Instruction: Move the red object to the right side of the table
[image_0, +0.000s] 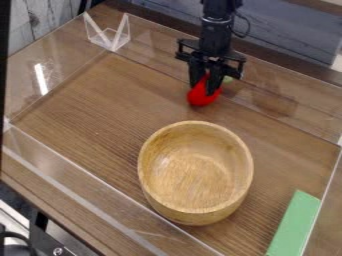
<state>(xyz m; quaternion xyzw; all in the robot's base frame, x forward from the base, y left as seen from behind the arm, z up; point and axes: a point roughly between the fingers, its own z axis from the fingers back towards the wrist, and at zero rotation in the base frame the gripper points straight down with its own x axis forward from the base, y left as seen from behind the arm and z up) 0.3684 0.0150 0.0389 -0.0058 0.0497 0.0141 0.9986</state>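
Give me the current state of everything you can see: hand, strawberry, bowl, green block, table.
Hand: closed around the strawberry, above the far part of the table.
Strawberry: gripped, red part pointing down; whether it touches the tabletop, I cannot tell.
Bowl: upright, open side up, nothing inside.
Green block: lying flat, near the right edge of the view.
Table: edged with low clear walls.

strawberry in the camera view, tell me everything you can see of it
The strawberry is a small, rounded red toy with a smooth, slightly shiny look, perhaps plastic. It is up at the pincer, whose fingers come down over its top. A bit of light green shows just to its right, probably its leafy top. It sits beyond the wooden bowl, apart from it. Whether its underside touches the table can't be told from this angle.
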